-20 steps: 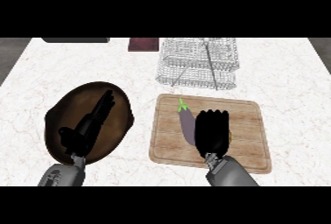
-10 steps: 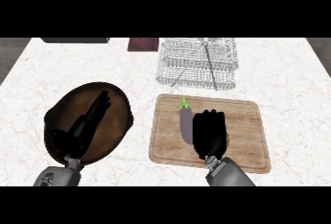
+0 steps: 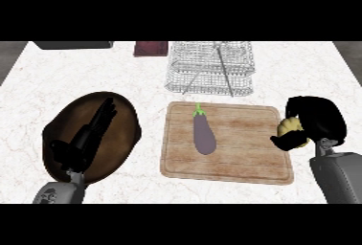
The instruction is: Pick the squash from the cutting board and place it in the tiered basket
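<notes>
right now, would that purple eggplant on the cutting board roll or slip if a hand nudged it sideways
Probably yes: the eggplant is rounded and lies lengthwise on the flat cutting board, so a sideways nudge would likely roll it. Its skin looks smooth, so fingers may slide. It looks stiff, and its tapered shape might make it curve as it rolls.

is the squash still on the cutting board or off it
Off it. The right hand is curled round the yellow squash beside the cutting board's right edge; only the eggplant lies on the board.
</notes>
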Motion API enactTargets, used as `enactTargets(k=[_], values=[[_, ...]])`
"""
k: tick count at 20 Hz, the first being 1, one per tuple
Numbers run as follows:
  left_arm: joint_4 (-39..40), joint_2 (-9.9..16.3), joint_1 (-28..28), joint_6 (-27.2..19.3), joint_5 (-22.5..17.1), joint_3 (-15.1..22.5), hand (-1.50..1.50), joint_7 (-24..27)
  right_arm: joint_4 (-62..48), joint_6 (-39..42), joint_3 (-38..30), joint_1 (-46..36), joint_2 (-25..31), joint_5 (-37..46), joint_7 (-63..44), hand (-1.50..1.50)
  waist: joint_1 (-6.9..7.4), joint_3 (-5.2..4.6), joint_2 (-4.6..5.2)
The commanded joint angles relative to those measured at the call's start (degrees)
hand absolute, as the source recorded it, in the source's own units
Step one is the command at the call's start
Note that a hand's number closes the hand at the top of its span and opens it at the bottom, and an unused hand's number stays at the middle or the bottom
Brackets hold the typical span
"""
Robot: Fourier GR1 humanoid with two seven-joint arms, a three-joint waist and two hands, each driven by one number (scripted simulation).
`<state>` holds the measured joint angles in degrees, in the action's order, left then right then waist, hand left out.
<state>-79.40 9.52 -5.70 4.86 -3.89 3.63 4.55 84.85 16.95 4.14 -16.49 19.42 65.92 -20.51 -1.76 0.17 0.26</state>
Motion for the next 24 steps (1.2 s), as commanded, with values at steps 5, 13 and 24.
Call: enactTargets(k=[5, 13, 24], values=[[0.01, -0.22, 0.84, 0.47, 0.15, 0.47, 0.0, 0.35, -6.69, 3.55, -25.03, -6.96, 6.28, -28.28, 18.04, 1.5, 1.06, 0.04, -0.16], [3.62, -1.19, -1.19, 0.57, 1.32, 0.28, 0.0, 2.31, -7.86, 11.34, -30.49, -19.51, 12.43, -38.01, 17.61, 1.5, 1.92, -0.21, -0.25], [1.73, -1.9, -3.0, 1.0, 0.98, 0.11, 0.0, -2.01, -18.16, 9.25, -21.39, -45.87, 5.65, -35.48, -4.4, 1.5, 2.99, -0.24, -0.17]])
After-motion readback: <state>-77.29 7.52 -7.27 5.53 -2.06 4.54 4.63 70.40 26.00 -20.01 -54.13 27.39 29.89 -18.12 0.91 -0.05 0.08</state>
